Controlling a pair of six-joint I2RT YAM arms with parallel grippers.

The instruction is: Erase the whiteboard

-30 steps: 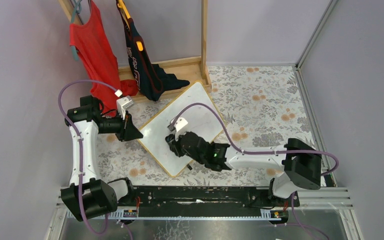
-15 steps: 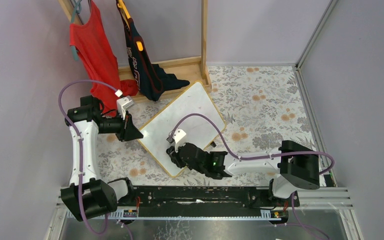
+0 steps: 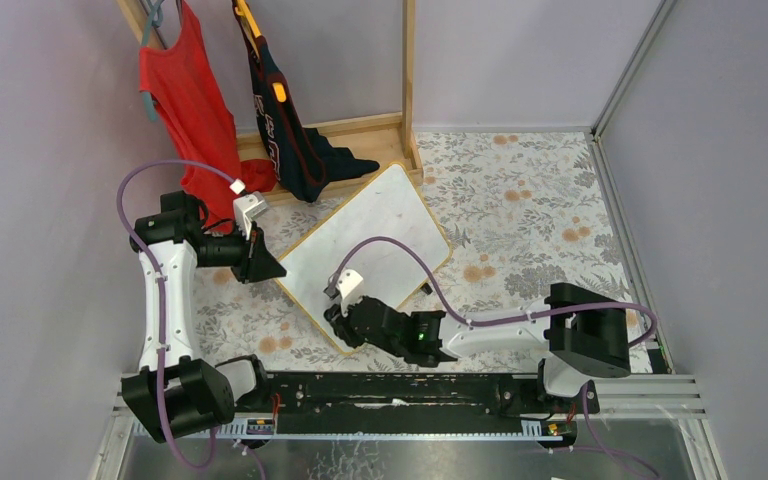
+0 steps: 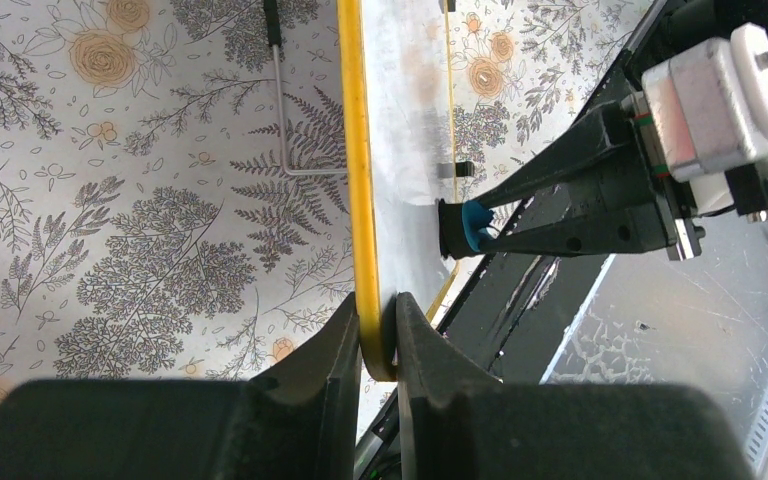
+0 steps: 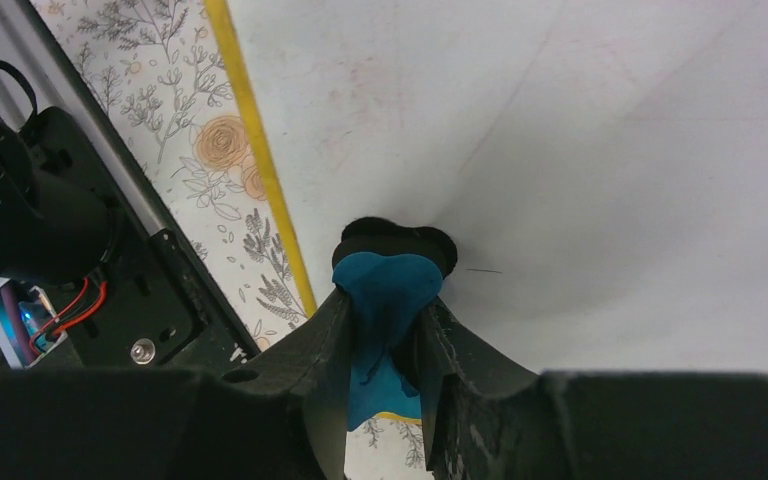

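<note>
The whiteboard (image 3: 370,235) lies tilted on the floral table cover, white with a yellow-wood frame (image 4: 352,150). My left gripper (image 3: 272,268) is shut on the board's left corner frame (image 4: 378,340). My right gripper (image 3: 335,322) is shut on a blue and black eraser (image 5: 392,275) and presses its black pad on the board's surface (image 5: 580,160) near the board's near corner. The eraser also shows in the left wrist view (image 4: 465,226). The board surface looks white, with faint smudges.
A wooden rack (image 3: 407,70) at the back holds a red shirt (image 3: 185,95) and a dark garment (image 3: 280,110). A metal stand wire (image 4: 280,110) lies beside the board. The black rail (image 3: 400,390) runs along the near edge.
My right gripper has slid the eraser down and left across the board toward its near corner. The left gripper and the board have stayed still.
</note>
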